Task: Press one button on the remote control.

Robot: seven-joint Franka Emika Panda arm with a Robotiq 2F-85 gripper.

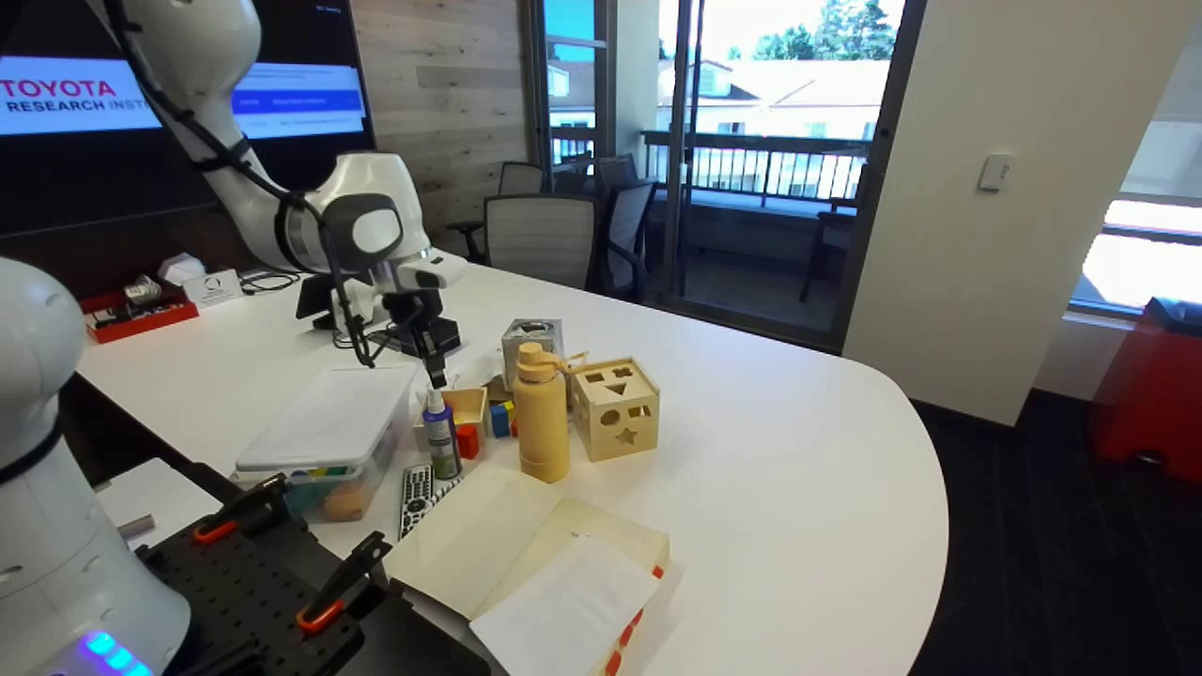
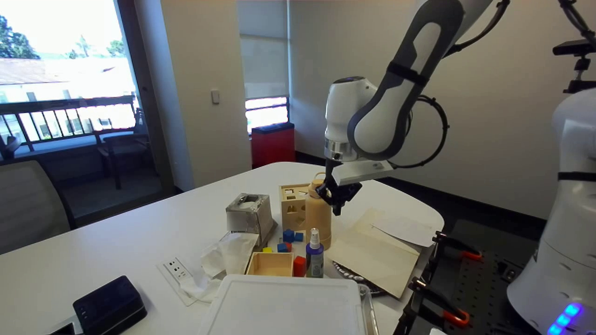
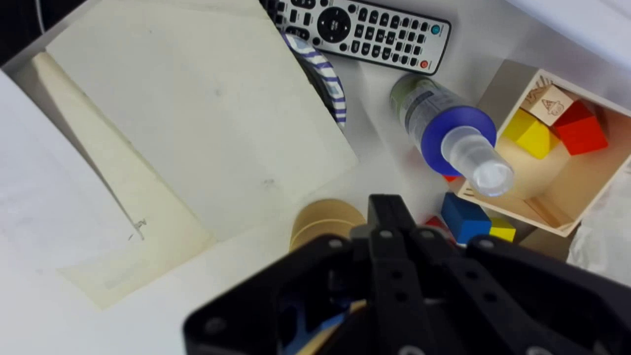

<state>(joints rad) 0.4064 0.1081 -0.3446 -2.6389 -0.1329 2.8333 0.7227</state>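
Observation:
The remote control [image 3: 374,34] lies on the white table at the top of the wrist view, buttons up. Its left end is partly covered by a cream folder [image 3: 212,108] and a striped round item [image 3: 328,74]. In an exterior view the remote [image 1: 414,498] lies between the plastic bin and the folder. I cannot make it out in the view with the bin in front. My gripper [image 3: 389,209] is shut with its fingertips together and nothing between them. It hangs above the table [image 1: 438,376] [image 2: 337,210], apart from the remote, over the bottles and blocks.
A spray bottle [image 3: 434,118] stands upright beside the remote. A tall yellow bottle [image 1: 544,422], a shape-sorter cube [image 1: 615,413] and a tissue box [image 2: 249,218] stand nearby. A small wooden box [image 3: 522,211] holds blocks. A lidded plastic bin [image 1: 319,422] flanks the remote.

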